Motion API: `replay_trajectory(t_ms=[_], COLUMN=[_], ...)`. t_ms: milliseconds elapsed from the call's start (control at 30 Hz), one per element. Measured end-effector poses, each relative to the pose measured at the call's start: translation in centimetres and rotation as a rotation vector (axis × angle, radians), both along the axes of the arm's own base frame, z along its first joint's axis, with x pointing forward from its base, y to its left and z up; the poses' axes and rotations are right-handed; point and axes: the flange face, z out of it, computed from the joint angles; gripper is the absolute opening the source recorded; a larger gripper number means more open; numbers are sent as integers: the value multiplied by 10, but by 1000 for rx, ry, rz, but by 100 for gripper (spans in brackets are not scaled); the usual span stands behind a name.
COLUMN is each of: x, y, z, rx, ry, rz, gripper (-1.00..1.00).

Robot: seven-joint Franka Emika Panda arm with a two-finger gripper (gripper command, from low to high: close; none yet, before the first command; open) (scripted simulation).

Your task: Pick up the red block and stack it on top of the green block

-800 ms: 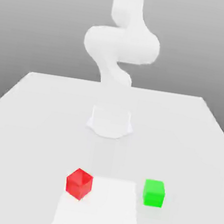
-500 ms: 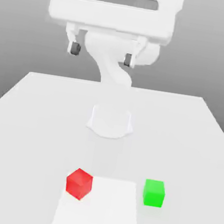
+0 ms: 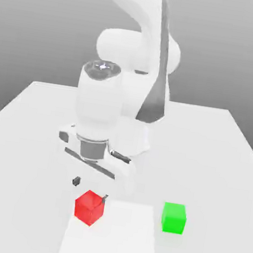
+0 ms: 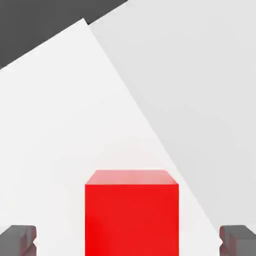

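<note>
One white two-fingered gripper (image 4: pixel 128 242), jaws wide and empty, turned square to the bright red plain cube (image 4: pixel 132 220) between them, presumably for a flat-sided grip; one bright green plain cube (image 3: pixel 174 218), well apart toward the exterior view's right, awaiting stacking.

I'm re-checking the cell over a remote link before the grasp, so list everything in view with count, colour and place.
Red block: one, red, over the left edge of the white panel in the exterior view
Green block: one, green, on the table beyond the panel's edge, toward the exterior view's right
White panel: one, white, on the table
Table: one, pale grey, under it all
Arm: one, white with grey parts, reaching down toward the red block
Gripper: one, white with dark fingertips, open, just above the red block
</note>
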Motion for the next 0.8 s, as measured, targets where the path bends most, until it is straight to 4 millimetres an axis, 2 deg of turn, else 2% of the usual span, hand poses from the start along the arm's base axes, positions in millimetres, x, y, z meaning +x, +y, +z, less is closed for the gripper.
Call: replay_trajectory(t_ms=[67, 100, 333, 633, 667, 700, 800], x=[-2, -3, -3, -3, -1, 2, 1], y=[0, 0, 1, 2, 14, 42, 92], z=[-17, -24, -25, 37, 41, 45, 54], rx=[0, 0, -1, -1, -2, -2, -3], ry=[2, 4, 2, 3, 3, 3, 3], rz=[1, 2, 2, 23, 82, 185, 414], gripper=[0, -100, -100, -100, -100, -100, -100])
